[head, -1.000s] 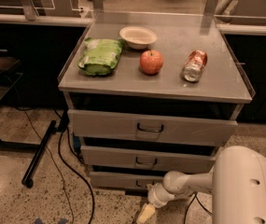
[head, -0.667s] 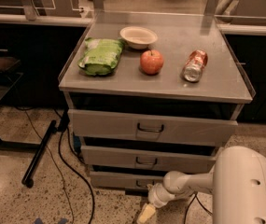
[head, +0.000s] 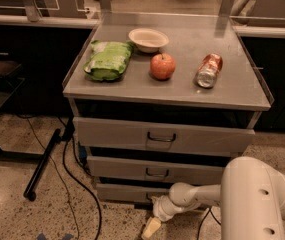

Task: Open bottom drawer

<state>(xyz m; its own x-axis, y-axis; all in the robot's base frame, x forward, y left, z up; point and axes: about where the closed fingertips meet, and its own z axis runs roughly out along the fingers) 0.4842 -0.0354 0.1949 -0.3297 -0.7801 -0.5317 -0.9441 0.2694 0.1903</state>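
Note:
The bottom drawer (head: 127, 192) is the lowest and narrowest grey front of the three on the cabinet, near the floor. Its front stands roughly flush with the stack. Its handle is hidden behind my arm. My white arm reaches in from the lower right, and my gripper (head: 152, 226) hangs just below and in front of the drawer's centre, close to the floor, with a pale yellowish tip pointing down.
The cabinet top (head: 232, 91) holds a green chip bag (head: 107, 60), a white bowl (head: 148, 38), a red apple (head: 162, 66) and a lying soda can (head: 208, 70). Black cables (head: 77, 184) and a black bar (head: 43, 165) lie on the floor to the left.

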